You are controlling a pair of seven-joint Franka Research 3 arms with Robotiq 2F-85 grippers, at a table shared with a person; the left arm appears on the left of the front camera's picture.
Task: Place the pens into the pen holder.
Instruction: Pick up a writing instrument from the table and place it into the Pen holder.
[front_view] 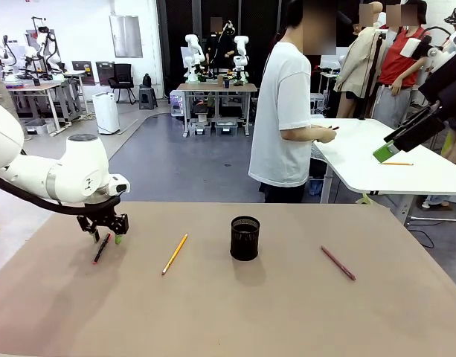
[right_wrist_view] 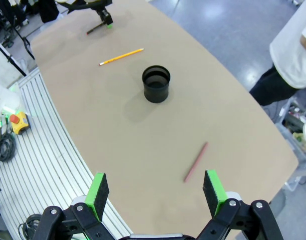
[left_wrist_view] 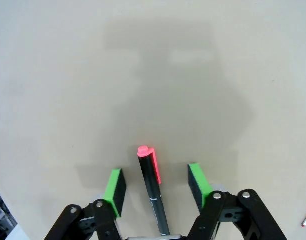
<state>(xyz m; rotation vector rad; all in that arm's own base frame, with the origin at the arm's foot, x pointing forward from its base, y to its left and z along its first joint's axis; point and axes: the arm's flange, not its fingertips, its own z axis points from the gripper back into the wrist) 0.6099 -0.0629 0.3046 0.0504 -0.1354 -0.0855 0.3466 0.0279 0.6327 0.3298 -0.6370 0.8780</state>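
The dark pen with a pink-red end (front_view: pixel 101 248) (left_wrist_view: pixel 152 190) lies on the tan table at the left. My left gripper (front_view: pixel 107 236) (left_wrist_view: pixel 156 186) is down over it, one green pad on each side, with a small gap between each pad and the pen. The yellow-orange pen (front_view: pixel 175 253) (right_wrist_view: pixel 121 56) lies left of the black mesh pen holder (front_view: pixel 245 238) (right_wrist_view: pixel 156 84), which stands upright mid-table. Right of the holder lies the maroon pen (front_view: pixel 338 262) (right_wrist_view: pixel 195 161). My right gripper (right_wrist_view: pixel 156 192) (front_view: pixel 395 145) hangs high above the right side, open with nothing between its fingers.
A person (front_view: pixel 283 111) stands beyond the far edge, turned toward a white side table (front_view: pixel 376 156). The tan table's (front_view: pixel 235 312) near half is bare. Its rounded edge and a ribbed floor strip (right_wrist_view: pixel 48 150) show in the right wrist view.
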